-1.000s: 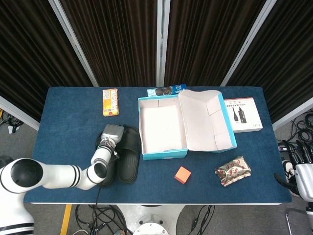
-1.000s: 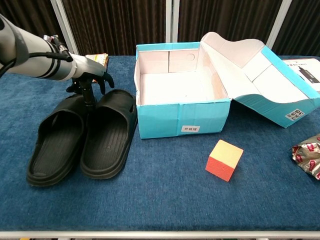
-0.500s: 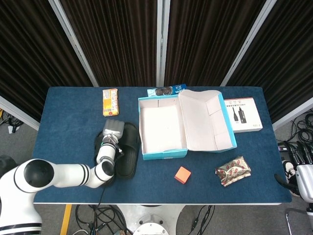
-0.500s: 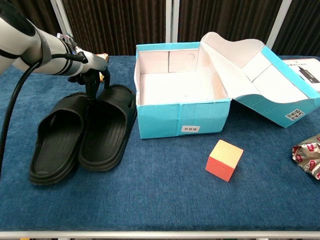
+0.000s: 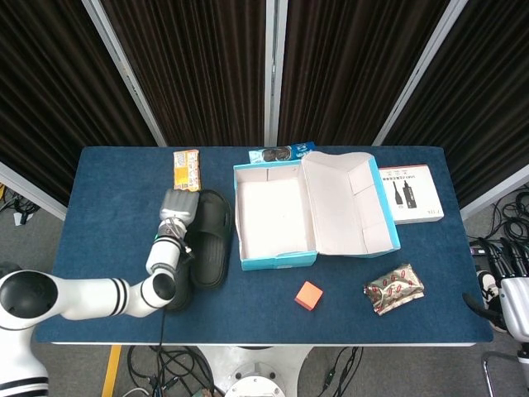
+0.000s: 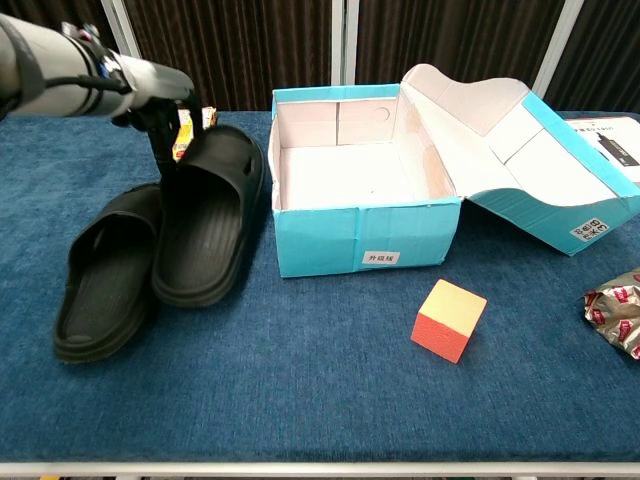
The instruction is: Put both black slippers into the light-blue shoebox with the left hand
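Observation:
Two black slippers lie side by side left of the light-blue shoebox point(image 5: 277, 260) point(image 6: 360, 240), which stands open and empty with its lid folded back to the right. My left hand point(image 5: 178, 207) point(image 6: 150, 95) grips the slipper nearer the box at its far end. The slipper nearer the box point(image 5: 211, 248) point(image 6: 205, 235) is tilted, its far end raised off the table near the box's left wall. The other slipper point(image 5: 183, 273) point(image 6: 100, 290) lies partly beneath it, its heel on the cloth. My right hand point(image 5: 512, 306) shows only at the right edge of the head view, off the table.
An orange cube point(image 5: 308, 294) point(image 6: 448, 320) sits in front of the box. A foil wrapper point(image 5: 394, 288) point(image 6: 615, 320) lies at the front right. A white carton point(image 5: 411, 194) is behind the lid, a yellow snack pack point(image 5: 186, 171) behind my left hand, a blue packet point(image 5: 281, 153) behind the box.
My left hand closed on the far end of the slipper nearer the box and lifted it up and back. The slipper nearer the box now tilts with its far end raised; both slid slightly away.

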`<state>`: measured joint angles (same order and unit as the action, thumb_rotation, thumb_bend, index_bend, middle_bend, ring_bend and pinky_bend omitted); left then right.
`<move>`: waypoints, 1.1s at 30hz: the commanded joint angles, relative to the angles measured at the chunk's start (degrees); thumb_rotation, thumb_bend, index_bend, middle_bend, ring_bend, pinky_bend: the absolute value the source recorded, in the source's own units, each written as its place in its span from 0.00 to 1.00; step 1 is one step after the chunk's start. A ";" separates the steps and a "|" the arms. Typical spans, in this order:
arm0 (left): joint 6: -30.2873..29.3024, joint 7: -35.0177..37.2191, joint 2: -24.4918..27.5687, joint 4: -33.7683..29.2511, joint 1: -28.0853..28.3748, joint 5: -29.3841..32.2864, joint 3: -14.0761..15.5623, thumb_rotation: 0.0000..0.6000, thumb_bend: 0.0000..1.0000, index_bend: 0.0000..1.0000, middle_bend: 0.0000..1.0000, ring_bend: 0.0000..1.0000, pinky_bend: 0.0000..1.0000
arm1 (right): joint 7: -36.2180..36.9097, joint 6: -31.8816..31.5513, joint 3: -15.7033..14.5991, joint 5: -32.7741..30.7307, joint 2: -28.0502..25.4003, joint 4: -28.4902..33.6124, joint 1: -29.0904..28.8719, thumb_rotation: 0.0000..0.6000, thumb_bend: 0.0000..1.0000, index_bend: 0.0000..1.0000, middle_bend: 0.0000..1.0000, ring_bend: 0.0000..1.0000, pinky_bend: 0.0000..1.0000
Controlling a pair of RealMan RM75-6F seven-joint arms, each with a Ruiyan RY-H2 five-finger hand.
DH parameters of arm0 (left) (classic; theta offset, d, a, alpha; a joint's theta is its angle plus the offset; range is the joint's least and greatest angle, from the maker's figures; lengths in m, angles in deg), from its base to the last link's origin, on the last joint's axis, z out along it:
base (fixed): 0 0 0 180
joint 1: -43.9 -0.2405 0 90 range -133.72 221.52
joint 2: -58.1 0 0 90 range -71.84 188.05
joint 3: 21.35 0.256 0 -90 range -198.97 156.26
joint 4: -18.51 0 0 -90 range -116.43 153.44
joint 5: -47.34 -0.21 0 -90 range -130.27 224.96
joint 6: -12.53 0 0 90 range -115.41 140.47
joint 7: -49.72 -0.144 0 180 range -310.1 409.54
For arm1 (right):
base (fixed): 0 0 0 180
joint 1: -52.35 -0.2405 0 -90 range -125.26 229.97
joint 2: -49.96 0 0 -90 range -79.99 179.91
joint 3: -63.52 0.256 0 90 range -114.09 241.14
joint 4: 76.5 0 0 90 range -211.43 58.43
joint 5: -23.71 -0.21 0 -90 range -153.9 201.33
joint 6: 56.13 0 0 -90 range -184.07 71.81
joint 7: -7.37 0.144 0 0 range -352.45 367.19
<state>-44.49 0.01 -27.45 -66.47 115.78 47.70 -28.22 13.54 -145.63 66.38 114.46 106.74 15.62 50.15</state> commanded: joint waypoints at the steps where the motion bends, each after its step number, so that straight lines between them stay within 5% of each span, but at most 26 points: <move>1: -0.80 1.96 2.18 -1.35 -1.64 -1.62 -1.38 1.00 0.00 0.59 0.59 0.91 0.86 | 0.00 -0.15 0.02 0.07 0.01 0.01 0.04 1.00 0.09 0.06 0.16 0.00 0.04; 9: -1.09 10.38 9.24 -5.61 -7.10 -6.91 -5.17 1.00 0.00 0.59 0.59 0.90 0.86 | -0.13 -0.31 0.01 0.38 -0.05 0.18 0.00 1.00 0.09 0.06 0.16 0.00 0.04; 19: 10.65 31.01 17.51 -7.42 -15.16 -14.91 -14.95 1.00 0.00 0.59 0.59 0.89 0.86 | -1.03 0.14 -0.02 0.32 -0.22 0.95 -0.21 1.00 0.09 0.06 0.16 0.00 0.04; 26: 11.52 40.62 14.31 -6.24 -16.39 -22.75 -18.94 1.00 0.00 0.59 0.59 0.88 0.86 | -1.55 0.24 0.11 0.12 -0.43 1.36 -0.29 1.00 0.09 0.06 0.16 0.00 0.04; 33: 16.67 51.04 5.02 -0.10 -13.90 -27.28 -22.40 1.00 0.00 0.59 0.59 0.87 0.86 | -1.98 0.08 0.11 0.16 -1.15 1.99 -0.19 1.00 0.09 0.06 0.16 0.00 0.04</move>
<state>-30.08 47.79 -18.56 -69.79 100.56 22.55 -49.11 11.61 -145.50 66.48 114.64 105.65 17.55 49.92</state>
